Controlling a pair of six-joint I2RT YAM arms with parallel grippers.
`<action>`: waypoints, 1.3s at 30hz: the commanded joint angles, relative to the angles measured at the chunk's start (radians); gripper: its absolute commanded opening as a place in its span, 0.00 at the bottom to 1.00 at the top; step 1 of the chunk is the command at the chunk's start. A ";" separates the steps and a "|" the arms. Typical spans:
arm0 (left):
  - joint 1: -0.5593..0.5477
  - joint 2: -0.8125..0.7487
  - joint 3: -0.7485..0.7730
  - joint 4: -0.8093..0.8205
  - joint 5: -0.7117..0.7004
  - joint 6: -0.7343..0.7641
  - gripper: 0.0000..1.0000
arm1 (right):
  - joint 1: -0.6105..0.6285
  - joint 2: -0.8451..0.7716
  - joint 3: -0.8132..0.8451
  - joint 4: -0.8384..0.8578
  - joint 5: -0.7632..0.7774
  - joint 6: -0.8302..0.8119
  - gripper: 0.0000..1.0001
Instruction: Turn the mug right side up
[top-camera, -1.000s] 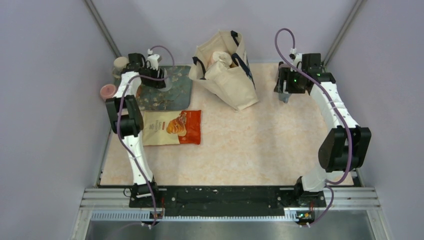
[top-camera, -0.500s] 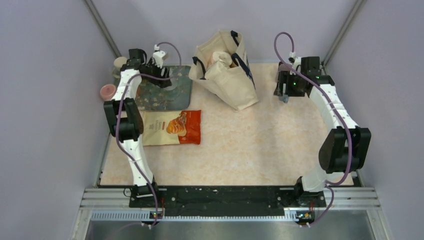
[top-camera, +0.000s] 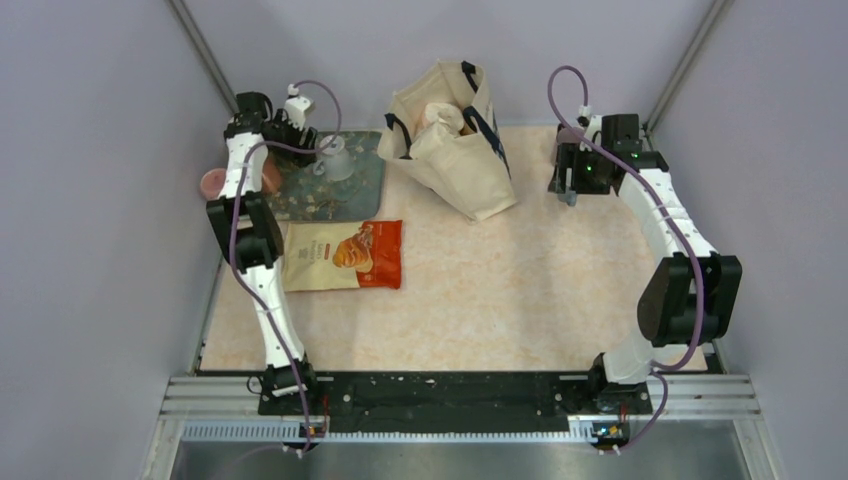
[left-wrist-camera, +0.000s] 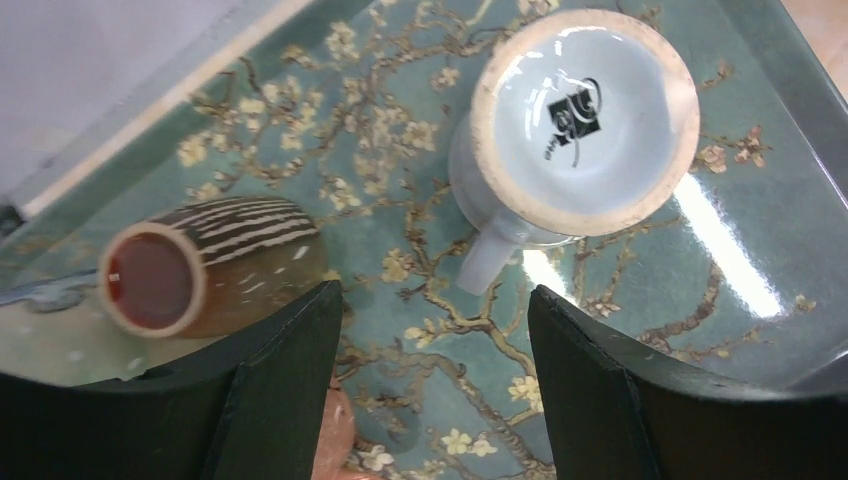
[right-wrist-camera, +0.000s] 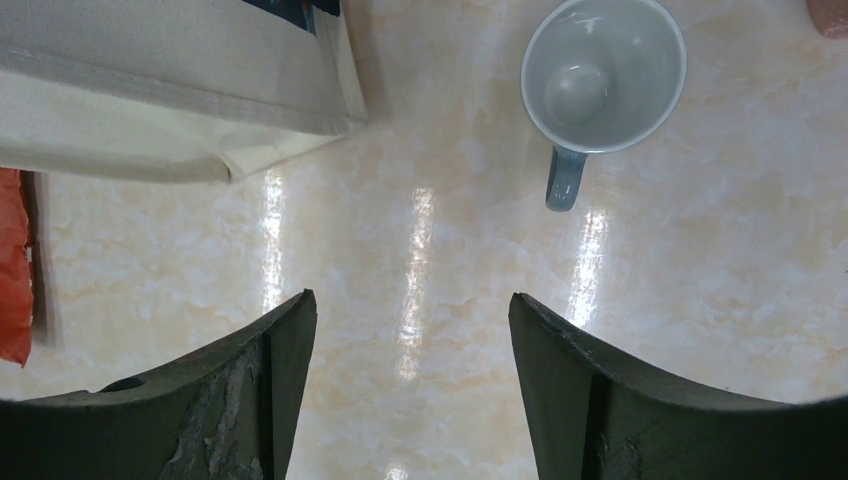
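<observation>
A white mug (left-wrist-camera: 585, 105) stands upside down on the floral tray (left-wrist-camera: 740, 250), base up, handle toward my left gripper; it also shows in the top view (top-camera: 338, 160). My left gripper (left-wrist-camera: 435, 297) is open and empty, hovering above the tray just short of the mug's handle; in the top view the left gripper (top-camera: 298, 140) is left of the mug. A blue-grey mug (right-wrist-camera: 605, 75) stands upright on the table, mouth up. My right gripper (right-wrist-camera: 410, 300) is open and empty, apart from it, and sits over it in the top view (top-camera: 572, 178).
A brown striped cup (left-wrist-camera: 200, 265) lies on its side on the tray. A pink bowl (top-camera: 213, 182) sits by the left wall. A canvas tote bag (top-camera: 450, 135) stands at the back middle. An orange snack bag (top-camera: 345, 255) lies in front of the tray.
My left gripper has drawn back and to the left off the tray's middle, leaving the upside-down white mug uncovered. My right gripper has stayed over the blue-grey mug.
</observation>
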 joint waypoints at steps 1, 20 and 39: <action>-0.010 0.001 -0.036 -0.005 0.047 0.047 0.72 | -0.007 -0.046 0.002 0.008 0.020 -0.014 0.70; -0.091 -0.029 -0.188 0.042 -0.001 0.041 0.52 | -0.007 -0.050 -0.002 0.008 0.012 0.002 0.70; -0.159 -0.008 -0.158 0.111 -0.238 -0.134 0.00 | -0.007 -0.059 -0.018 0.005 0.005 0.004 0.71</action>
